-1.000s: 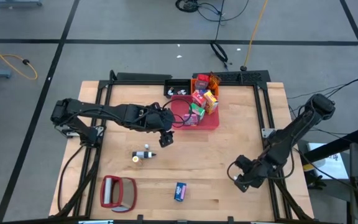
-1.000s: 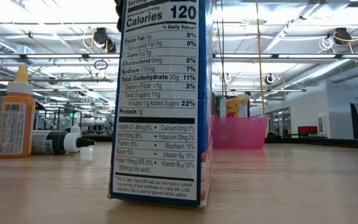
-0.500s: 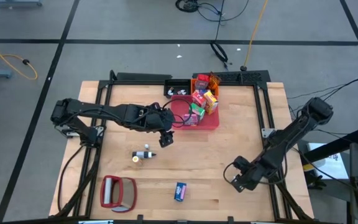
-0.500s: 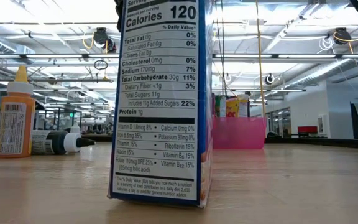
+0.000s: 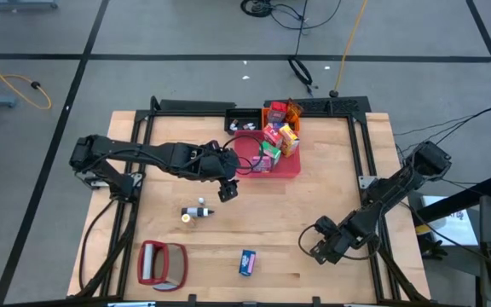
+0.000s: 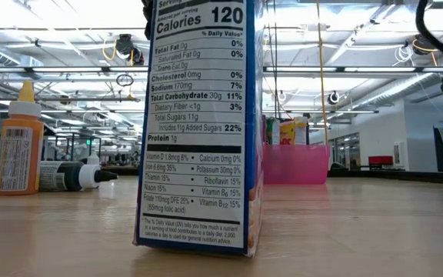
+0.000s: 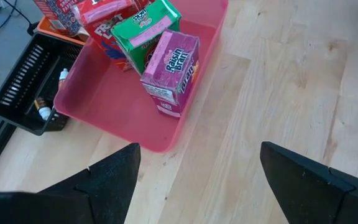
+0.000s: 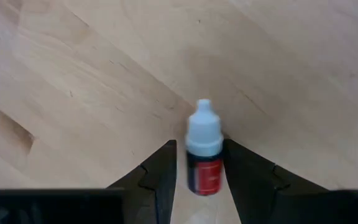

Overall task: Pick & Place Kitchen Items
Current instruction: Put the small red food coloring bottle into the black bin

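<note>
My right gripper (image 5: 314,248) is low over the table's near right part, part open around a tiny bottle (image 8: 202,157) with a white cap and a red label. My left gripper (image 5: 227,191) hangs open above the wood just in front of the pink bin (image 5: 290,167), with nothing between its fingers (image 7: 197,180). The bin holds red, yellow, green and pink cartons (image 5: 275,141). A blue carton (image 5: 246,262) stands upright on its end near the front edge. An orange bottle (image 6: 18,142) stands beside a dark bottle lying on its side (image 6: 71,175). My right gripper has the tiny bottle's labelled body (image 8: 204,177) between its two fingers. The fingers slant steeply down from above on either side of the bottle. The white cap (image 8: 202,127) sticks out past the fingertips along the table; whether it touches the wood I cannot tell.
A red-framed silvery flat object (image 5: 162,263) lies at the near left. A black tray (image 5: 244,121) sits behind the pink bin at the far edge. Bare wood spreads around my right gripper and between the blue carton and the bin.
My right gripper has sunk toward the table, rolling slightly, with the tiny bottle now between its fingers.
</note>
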